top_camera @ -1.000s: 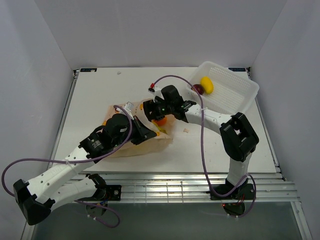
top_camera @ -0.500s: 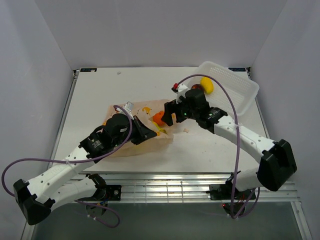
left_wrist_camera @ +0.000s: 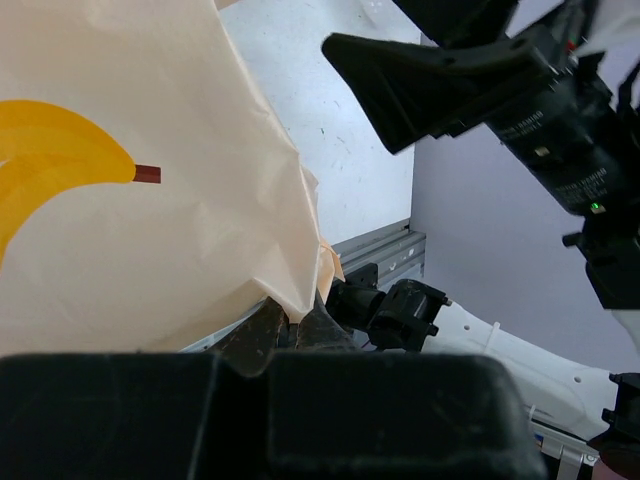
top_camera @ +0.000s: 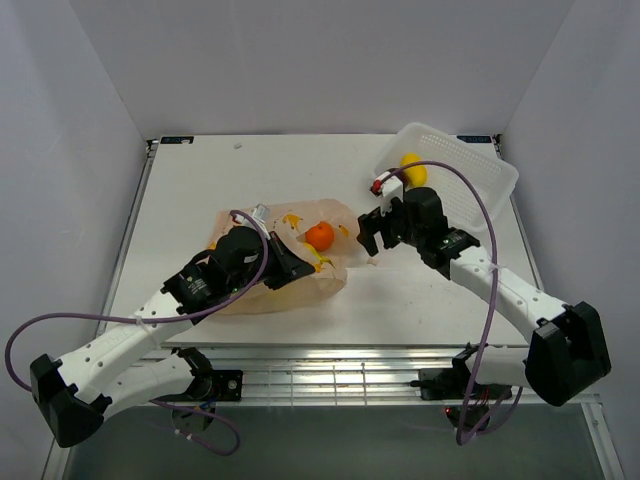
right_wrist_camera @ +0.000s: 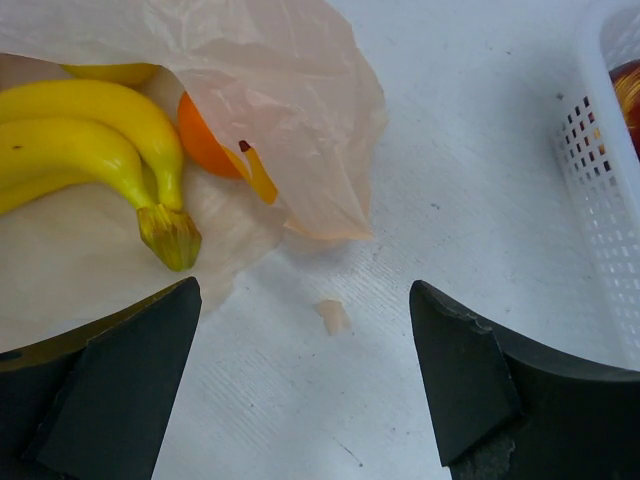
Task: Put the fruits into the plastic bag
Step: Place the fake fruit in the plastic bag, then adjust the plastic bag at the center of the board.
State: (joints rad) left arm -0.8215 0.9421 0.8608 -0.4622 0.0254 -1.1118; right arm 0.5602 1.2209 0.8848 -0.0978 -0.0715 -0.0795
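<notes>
Bag [top_camera: 262, 262] lies left of centre on the table [top_camera: 200, 180], with its mouth turned to the right. The left gripper [top_camera: 287, 266] is at its near edge, fingers [left_wrist_camera: 262, 338] pressed together on a fold of the film and lifting the upper sheet. Just inside the mouth sit the bananas [right_wrist_camera: 90, 135] and, beside them, the orange [top_camera: 320, 235].

Right of the mouth, near it but clear of the film, hangs the right gripper [top_camera: 374, 234]. Its fingers [right_wrist_camera: 125, 375] are spread wide with nothing between them, and it faces back toward the bag.

Further right, at the far corner, stands the basket [top_camera: 470, 185]. It holds a yellow fruit [top_camera: 412, 168] and a dark-red one [right_wrist_camera: 630, 90]. Those two lie to the right of the spread fingers and farther back, on the side away from where they face. The right arm is much the nearer, and the left one is taken up with the bag, so the next pick looks to be the right arm's, after it turns toward the basket.
</notes>
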